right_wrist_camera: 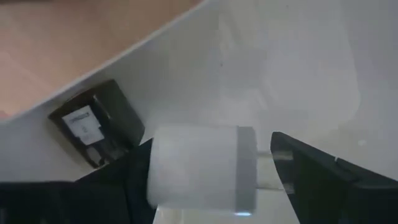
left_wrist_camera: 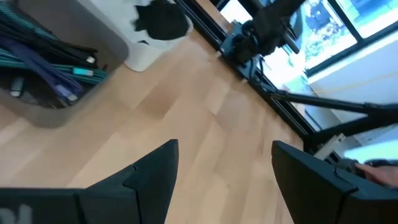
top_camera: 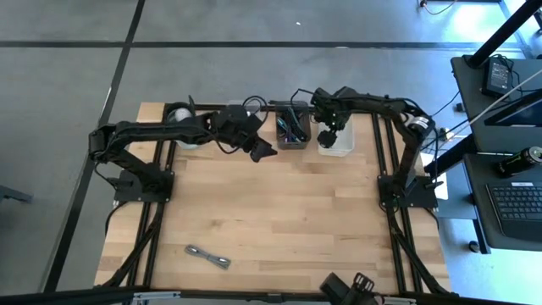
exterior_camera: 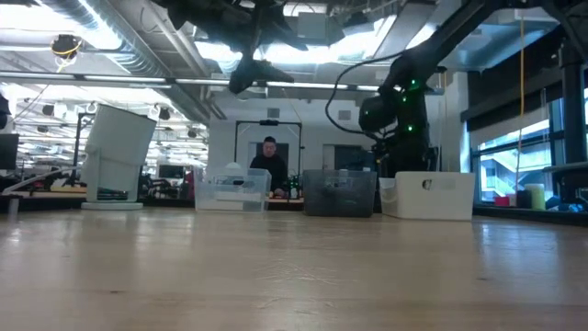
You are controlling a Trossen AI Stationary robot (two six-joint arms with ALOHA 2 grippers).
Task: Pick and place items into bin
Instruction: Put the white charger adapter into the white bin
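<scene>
My right gripper [top_camera: 329,134] hangs over the white bin [top_camera: 336,146] at the table's far edge, shut on a white plug adapter [right_wrist_camera: 202,165]. A black box with a white label [right_wrist_camera: 93,127] lies on that bin's floor. My left gripper [top_camera: 261,150] is open and empty, raised above the table [exterior_camera: 262,72] just left of the grey bin [top_camera: 292,133], which holds teal and purple cords [left_wrist_camera: 59,65]. The grey strip [top_camera: 207,256] lies flat on the table near its near edge. A black object [top_camera: 349,286] sits at the near edge. The white cards are out of view. My right gripper holds the white plug adapter between its two fingers, one finger [right_wrist_camera: 118,180] at the body's flat end and the other at the prong end [right_wrist_camera: 273,165]. The fingers point down from above. The adapter lies level between them, lifted clear above the white bin's floor.
A clear bin [exterior_camera: 231,190] and a white tilted container [exterior_camera: 115,156] stand along the far edge, left of the grey bin [exterior_camera: 340,191]. The wooden table top [top_camera: 279,220] spreads between the arms' bases. A person [exterior_camera: 269,165] sits in the room beyond.
</scene>
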